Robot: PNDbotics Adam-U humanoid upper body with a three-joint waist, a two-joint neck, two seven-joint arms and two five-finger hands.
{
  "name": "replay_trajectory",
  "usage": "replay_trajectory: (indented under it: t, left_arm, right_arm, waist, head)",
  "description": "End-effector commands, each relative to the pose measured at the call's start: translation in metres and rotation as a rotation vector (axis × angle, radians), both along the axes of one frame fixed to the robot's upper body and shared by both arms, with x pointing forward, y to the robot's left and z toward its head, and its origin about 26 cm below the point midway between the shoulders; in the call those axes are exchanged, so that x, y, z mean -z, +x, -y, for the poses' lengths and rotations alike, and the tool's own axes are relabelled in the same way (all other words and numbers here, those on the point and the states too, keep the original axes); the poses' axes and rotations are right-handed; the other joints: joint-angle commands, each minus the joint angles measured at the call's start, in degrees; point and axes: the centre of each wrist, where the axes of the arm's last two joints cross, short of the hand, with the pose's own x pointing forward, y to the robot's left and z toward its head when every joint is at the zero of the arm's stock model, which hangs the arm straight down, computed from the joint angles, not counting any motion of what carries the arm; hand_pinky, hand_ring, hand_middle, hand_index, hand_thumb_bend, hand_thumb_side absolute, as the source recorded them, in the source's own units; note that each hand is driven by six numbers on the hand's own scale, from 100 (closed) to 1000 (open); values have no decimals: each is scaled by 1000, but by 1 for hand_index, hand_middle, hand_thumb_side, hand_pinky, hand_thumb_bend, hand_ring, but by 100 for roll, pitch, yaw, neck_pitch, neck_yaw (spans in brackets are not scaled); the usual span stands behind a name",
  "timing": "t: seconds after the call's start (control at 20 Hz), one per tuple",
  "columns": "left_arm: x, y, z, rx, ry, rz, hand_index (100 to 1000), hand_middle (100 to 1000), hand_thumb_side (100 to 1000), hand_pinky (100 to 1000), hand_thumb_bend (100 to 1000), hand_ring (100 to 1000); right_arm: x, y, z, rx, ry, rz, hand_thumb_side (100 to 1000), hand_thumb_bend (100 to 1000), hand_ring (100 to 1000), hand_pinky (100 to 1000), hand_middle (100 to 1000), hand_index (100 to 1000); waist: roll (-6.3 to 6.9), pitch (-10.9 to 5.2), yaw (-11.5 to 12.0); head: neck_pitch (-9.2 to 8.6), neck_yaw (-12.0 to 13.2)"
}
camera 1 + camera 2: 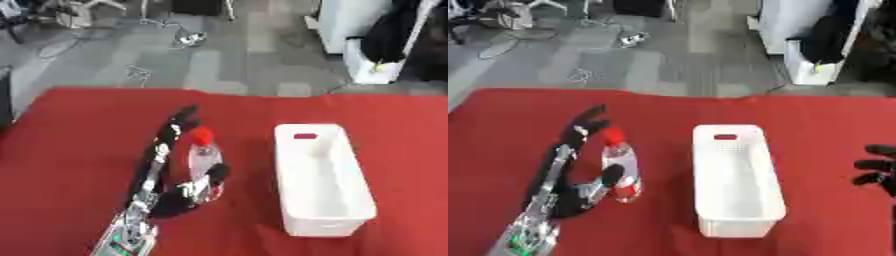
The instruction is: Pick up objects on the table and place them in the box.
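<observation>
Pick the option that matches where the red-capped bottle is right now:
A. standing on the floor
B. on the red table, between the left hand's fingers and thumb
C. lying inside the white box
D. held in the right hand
B: the bottle stands on the red table left of the white box, with the left hand around it, fingers on one side.

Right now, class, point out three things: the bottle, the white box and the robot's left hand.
bottle [202,136]: left eye view, on its red cap.
white box [324,227]: left eye view, on its near end wall.
left hand [166,200]: left eye view, on the palm.
</observation>
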Motion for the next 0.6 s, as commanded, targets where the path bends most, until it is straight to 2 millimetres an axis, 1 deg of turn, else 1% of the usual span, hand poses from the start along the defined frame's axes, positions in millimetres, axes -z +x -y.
replay_trajectory:
  t: [0.05, 0.3, 0.5, 0.55, 0.6]
  left_arm:
    - [-9, 4, -4, -1, 41, 38, 990, 933, 737, 935, 606, 899]
    - [-18, 5, -7, -10, 49, 92, 986, 928, 717, 923, 617, 891]
    - [-18, 7, -9, -23, 50, 96, 987, 930, 724, 931, 630, 894]
    - [-17, 7, -10, -26, 46, 91, 993, 935, 743, 945, 656, 910]
    - [-16, 9, -10, -26, 37, 82, 992, 935, 741, 944, 655, 909]
  right_arm:
    - [-6, 0, 0, -7, 0, 20, 794, 100, 599, 486, 672, 717]
    - [-5, 0, 0, -9, 1, 20, 795, 100, 599, 486, 671, 717]
    - [-6, 0, 0, -10, 1, 20, 796, 100, 599, 487, 671, 717]
    - [-6, 0, 0, -10, 1, 20, 797, 100, 599, 487, 671, 717]
    - [-5, 0, 0, -11, 1, 20, 797, 100, 599, 487, 671, 717]
  waist:
    - [-18, -52, -7]
    - [-19, -38, -20]
    - [-22, -35, -19]
    - [-22, -36, -19]
    - [-22, -38, -19]
  head:
    - [122, 43]
    - [157, 103]
    - [156, 147]
    - [156, 165]
    - [157, 179]
